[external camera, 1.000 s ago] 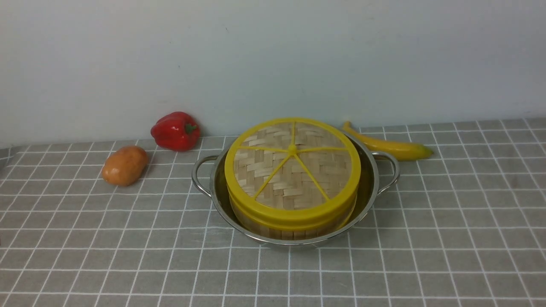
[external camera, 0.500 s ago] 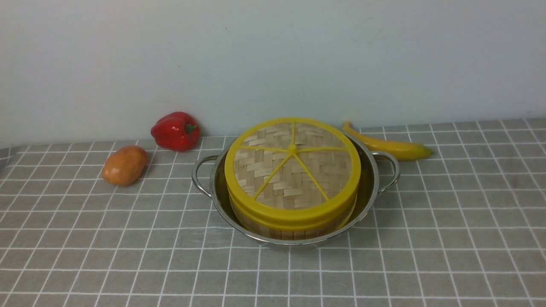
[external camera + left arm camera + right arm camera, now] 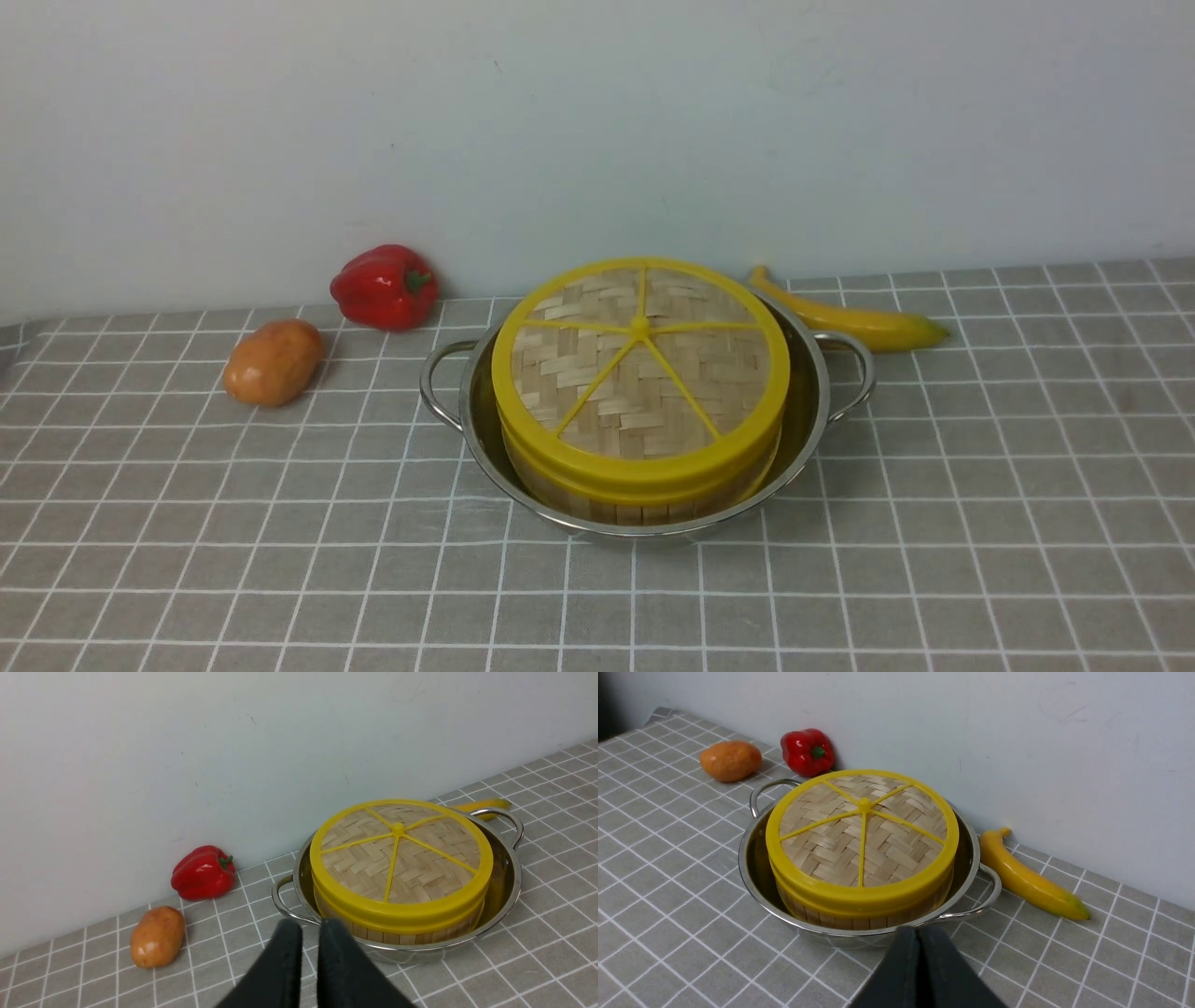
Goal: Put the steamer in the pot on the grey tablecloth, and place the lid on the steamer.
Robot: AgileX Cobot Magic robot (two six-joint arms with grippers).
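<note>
The lid (image 3: 640, 364), a woven disc with a yellow rim and spokes, lies flat on the steamer (image 3: 644, 509). Only the steamer's slatted wall shows; its contents are hidden. The steamer stands inside the shiny pot (image 3: 814, 411) on the grey tablecloth (image 3: 980, 523). Neither gripper shows in the front view. In the left wrist view my left gripper (image 3: 310, 926) is empty, its black fingers a narrow slit apart, short of the pot's near handle. In the right wrist view my right gripper (image 3: 919, 931) is shut and empty, just short of the pot's rim (image 3: 971, 858).
A red pepper (image 3: 385, 287) and a potato (image 3: 273, 362) lie left of the pot near the wall. A banana (image 3: 859, 322) lies behind the pot's right handle. The white wall stands close behind them.
</note>
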